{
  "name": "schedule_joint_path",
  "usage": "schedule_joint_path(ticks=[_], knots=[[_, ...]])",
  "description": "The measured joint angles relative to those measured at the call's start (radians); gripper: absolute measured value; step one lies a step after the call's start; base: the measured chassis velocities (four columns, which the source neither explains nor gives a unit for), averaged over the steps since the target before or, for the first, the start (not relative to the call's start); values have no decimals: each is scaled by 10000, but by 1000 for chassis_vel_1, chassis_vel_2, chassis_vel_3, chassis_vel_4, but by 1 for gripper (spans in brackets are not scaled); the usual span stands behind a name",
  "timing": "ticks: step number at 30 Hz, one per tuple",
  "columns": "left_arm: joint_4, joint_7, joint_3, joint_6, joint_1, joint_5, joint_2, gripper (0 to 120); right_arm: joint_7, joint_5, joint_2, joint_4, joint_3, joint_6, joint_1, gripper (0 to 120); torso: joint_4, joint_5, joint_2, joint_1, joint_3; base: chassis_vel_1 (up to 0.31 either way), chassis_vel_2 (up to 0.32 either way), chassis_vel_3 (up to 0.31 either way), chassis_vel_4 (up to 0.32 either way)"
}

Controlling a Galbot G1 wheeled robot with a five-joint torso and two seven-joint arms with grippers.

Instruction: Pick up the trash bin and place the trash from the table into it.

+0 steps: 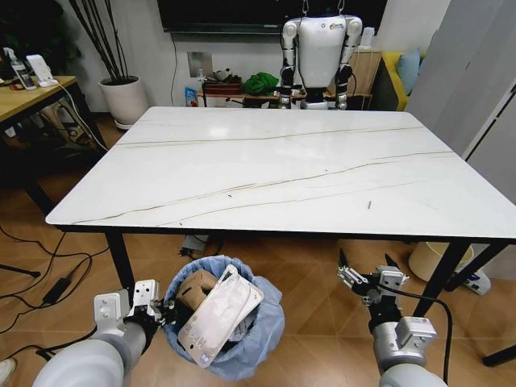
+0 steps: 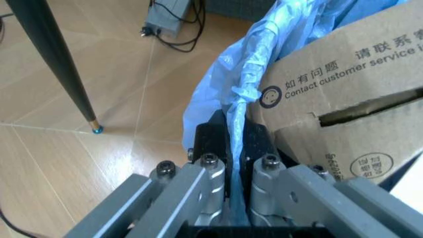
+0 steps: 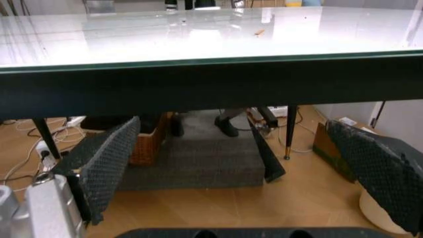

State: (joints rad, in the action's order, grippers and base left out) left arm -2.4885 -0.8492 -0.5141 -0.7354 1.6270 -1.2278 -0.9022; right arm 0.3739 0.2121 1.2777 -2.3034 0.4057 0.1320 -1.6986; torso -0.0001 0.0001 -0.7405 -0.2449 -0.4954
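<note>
The trash bin [image 1: 242, 347], lined with a crinkled blue bag [image 2: 264, 54], hangs low in front of the table's near edge. My left gripper [image 1: 164, 311] [image 2: 233, 139] is shut on the bin's rim, with the blue bag pinched between its fingers. Trash fills the bin: a brown cardboard box [image 1: 194, 289] [image 2: 350, 94] and a large clear wrapper [image 1: 222, 314]. The white marble table [image 1: 282, 161] [image 3: 132, 34] carries just a tiny scrap [image 1: 369, 205] [image 3: 260, 32]. My right gripper [image 1: 367, 272] [image 3: 241, 163] is open and holds nothing, below the table's front edge at the right.
Black table legs [image 1: 121, 260] [image 1: 448, 274] [image 2: 56, 64] stand either side of the bin. Cables and a power brick [image 1: 56, 289] [image 2: 168, 17] lie on the wooden floor. A wooden desk [image 1: 28, 95], a plant pot [image 1: 125, 98], a white humanoid robot [image 1: 320, 48] and a pale round bin [image 1: 431, 260] surround the table.
</note>
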Motion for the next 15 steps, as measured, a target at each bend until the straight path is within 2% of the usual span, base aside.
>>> schedule_joint_path(ticks=[6,15], knots=[[27,3,62,0,53,57,-56,0,8,-40,-21,-51,34,-60,-109,100,0,0,228,107,123,0,0,0,0],[655,210,135,0,-197,163,-79,0,32,3,-65,86,20,-67,-18,100,-1,-1,650,275,376,0,0,0,0]])
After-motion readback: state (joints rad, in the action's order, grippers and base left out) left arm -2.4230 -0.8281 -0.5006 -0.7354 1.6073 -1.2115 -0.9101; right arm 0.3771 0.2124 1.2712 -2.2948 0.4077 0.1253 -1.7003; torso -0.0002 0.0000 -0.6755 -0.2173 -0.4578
